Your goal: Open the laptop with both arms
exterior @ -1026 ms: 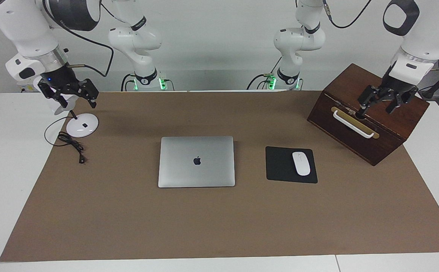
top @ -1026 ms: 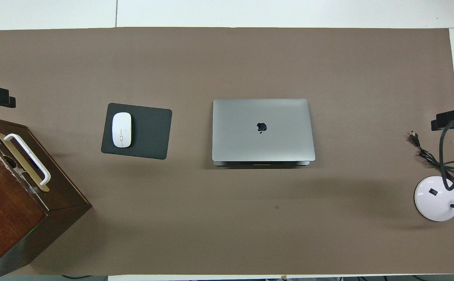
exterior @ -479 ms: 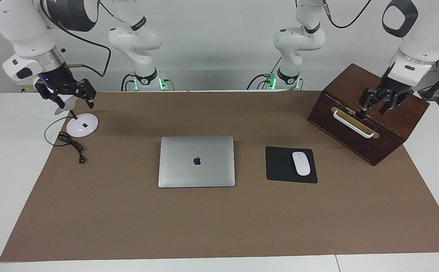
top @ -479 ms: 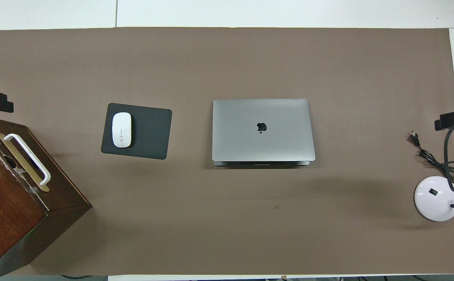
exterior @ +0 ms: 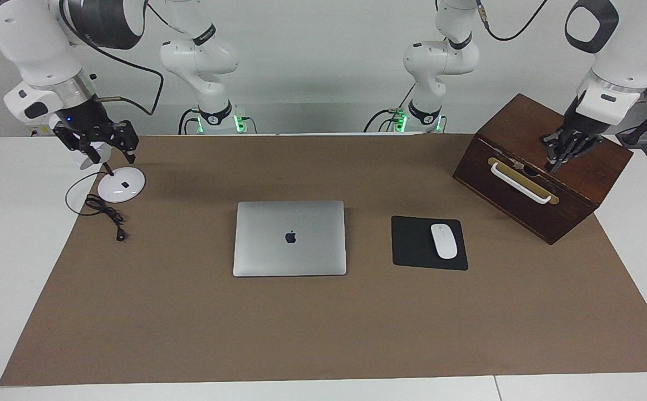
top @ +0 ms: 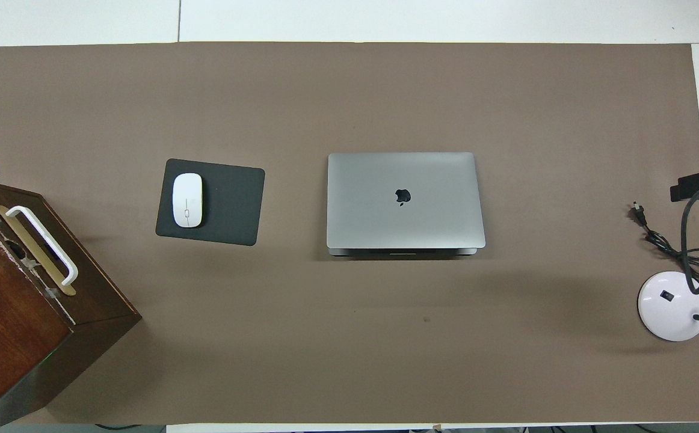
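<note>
Closed slim silver-grey laptop (exterior: 289,238), smooth matte lid with rounded corners and a dark apple logo, lying flat at the centre of the brown paper-like mat (exterior: 323,323). Seen in the overhead view, at about nine o'clock from it: a thin black rectangular mouse pad (exterior: 415,243), carrying a glossy white oval mouse (exterior: 444,240) on its end toward the left arm's side. At about eight o'clock, at the mat's edge: a dark polished wooden box (exterior: 579,172), set askew, with a brass plate and a curved white handle (exterior: 521,183) on its front face. At about three to four o'clock: a round white lamp base (exterior: 121,184) with a coiled black cord (exterior: 104,213) beside it.

Left gripper (exterior: 558,161) hanging over the wooden box's top, fingertips pressed together, gripping nothing. Right gripper (exterior: 103,146) up in the air over the lamp base, black fingers spread apart, pinching nothing. Both well apart from the laptop.
</note>
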Motion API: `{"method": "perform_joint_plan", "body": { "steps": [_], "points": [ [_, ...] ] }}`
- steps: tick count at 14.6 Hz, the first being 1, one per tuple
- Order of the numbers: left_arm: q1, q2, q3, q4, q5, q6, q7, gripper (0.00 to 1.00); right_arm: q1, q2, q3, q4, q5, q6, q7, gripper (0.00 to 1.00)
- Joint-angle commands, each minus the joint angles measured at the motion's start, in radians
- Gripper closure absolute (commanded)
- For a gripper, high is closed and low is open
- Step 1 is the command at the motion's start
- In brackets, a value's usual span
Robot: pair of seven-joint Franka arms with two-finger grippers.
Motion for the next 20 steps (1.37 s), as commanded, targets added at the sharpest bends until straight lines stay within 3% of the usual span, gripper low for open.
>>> {"method": "perform_joint_plan", "body": {
  "steps": [1,5,8,11,16,20],
  "points": [
    [0.005,-0.023,-0.006,-0.035,0.012,0.044,-0.052,1.0,-0.005,-0.07,0.013,-0.13,0.027,0.106,0.038,0.0],
    [0.005,-0.02,-0.006,-0.04,0.007,0.109,-0.052,1.0,0.02,-0.091,0.02,-0.214,0.128,0.209,0.165,0.0],
    [0.012,-0.021,-0.006,-0.069,0.0,0.199,-0.045,1.0,0.027,-0.145,0.023,-0.34,0.227,0.312,0.237,0.0],
    [-0.004,-0.026,-0.006,-0.102,-0.014,0.248,-0.042,1.0,0.083,-0.18,0.027,-0.407,0.306,0.384,0.409,0.0],
    [-0.033,-0.15,-0.015,-0.427,-0.016,0.581,-0.051,1.0,0.214,-0.264,0.028,-0.599,0.436,0.627,0.562,0.0],
    [-0.099,-0.21,-0.015,-0.602,-0.017,0.745,-0.052,1.0,0.308,-0.294,0.028,-0.667,0.484,0.744,0.768,0.0]
  ]
}}
